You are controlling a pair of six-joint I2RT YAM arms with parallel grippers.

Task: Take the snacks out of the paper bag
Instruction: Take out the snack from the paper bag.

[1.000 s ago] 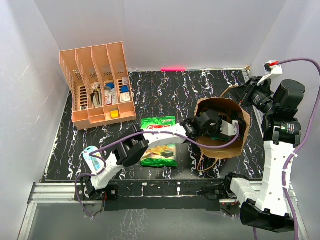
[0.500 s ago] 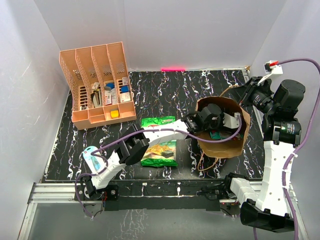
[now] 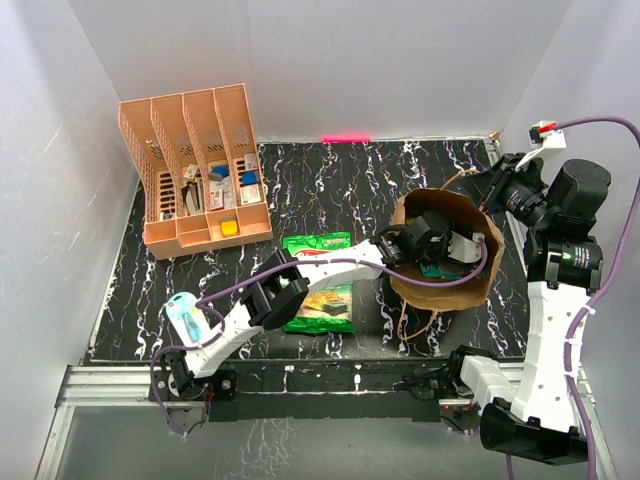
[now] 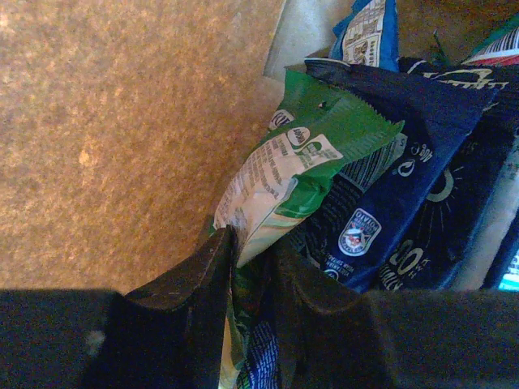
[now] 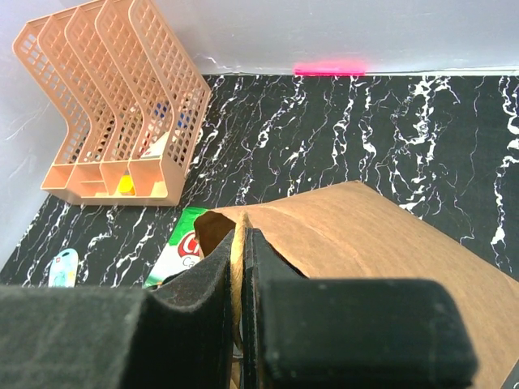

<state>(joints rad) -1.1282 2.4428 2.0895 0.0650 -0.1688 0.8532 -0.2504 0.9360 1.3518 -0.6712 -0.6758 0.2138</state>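
Note:
The brown paper bag [image 3: 470, 288] stands open at the right of the table. My left gripper [image 3: 452, 250] is deep inside it. In the left wrist view the left gripper [image 4: 253, 243] is closing on the lower end of a green and white snack packet [image 4: 304, 166] that leans on the bag's inner wall [image 4: 122, 138]. Dark blue packets [image 4: 422, 203] lie beside it. My right gripper [image 3: 488, 186] holds the bag's far handle; in the right wrist view the right gripper [image 5: 241, 237] is shut on the bag's paper handle [image 5: 239, 259]. One green packet lies on the table left of the bag.
A peach-orange file organiser [image 3: 195, 165] with small stationery stands at the back left. A light-blue and white oval gadget [image 3: 187, 318] lies near the front left edge. White walls close in the table on three sides.
My left gripper has moved a little towards the back of the bag. The bag's mouth has shifted slightly. The right arm has stayed put.

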